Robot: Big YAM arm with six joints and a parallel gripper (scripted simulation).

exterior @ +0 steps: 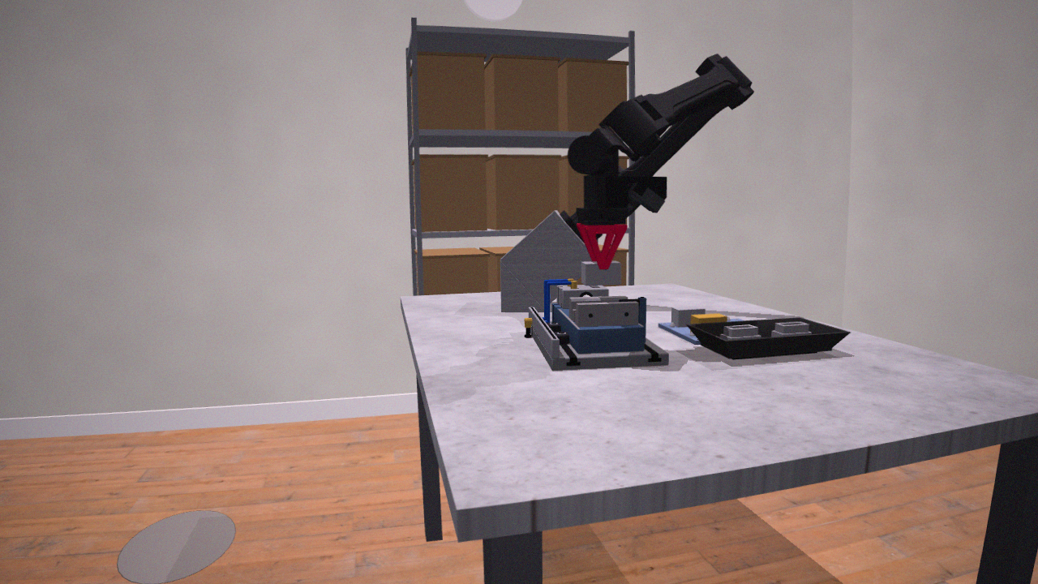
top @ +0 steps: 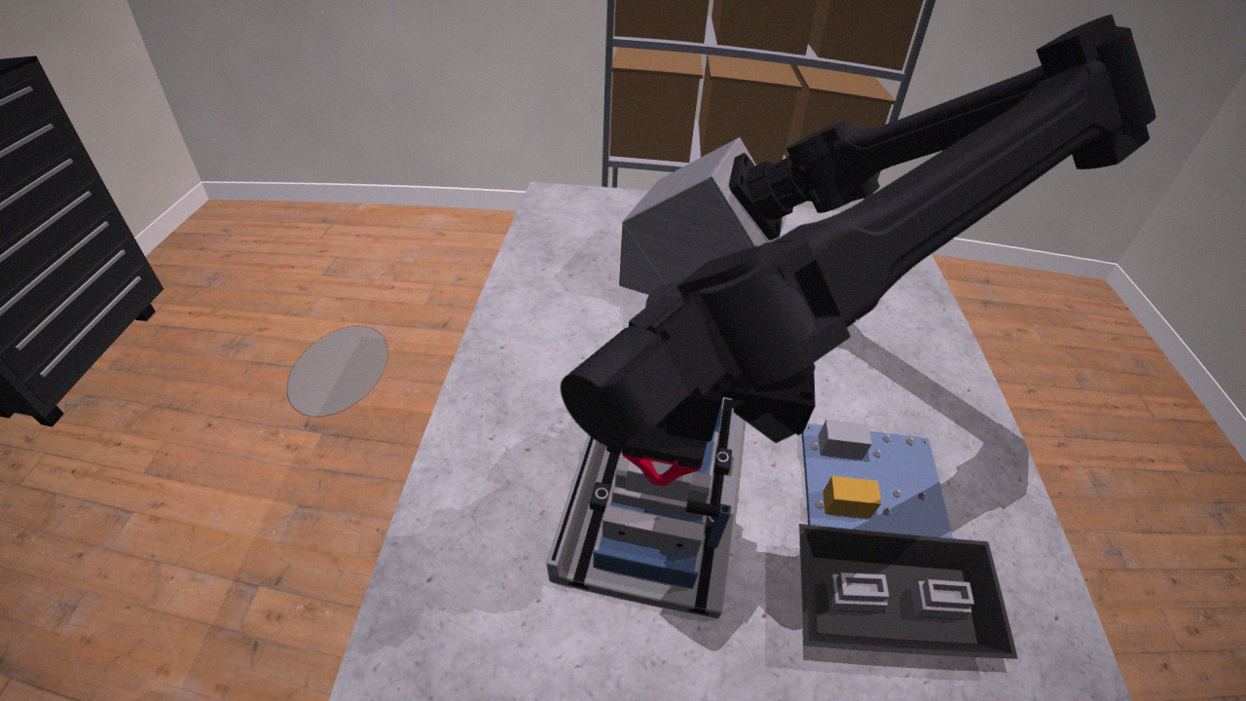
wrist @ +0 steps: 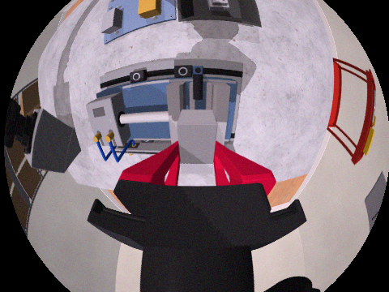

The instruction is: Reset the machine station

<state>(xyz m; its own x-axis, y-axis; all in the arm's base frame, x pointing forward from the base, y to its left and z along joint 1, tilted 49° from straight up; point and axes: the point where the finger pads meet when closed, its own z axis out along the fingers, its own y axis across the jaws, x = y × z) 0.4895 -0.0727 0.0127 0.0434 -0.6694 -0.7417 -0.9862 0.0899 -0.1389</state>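
I am gripping a gray block (exterior: 601, 272) (wrist: 197, 135) above the vise (top: 646, 571) (exterior: 606, 339) (wrist: 147, 97).
Lowering it crooked could be catching the block on a vise jaw.

I observe a black drawer cabinet (top: 65, 235) on the floor, well apart from the counter's left long edge in the top view. I note a gray shelving rack (top: 671, 45) (exterior: 493, 138) holding brown boxes (top: 749, 92) (exterior: 449, 192) behind the counter's far edge.
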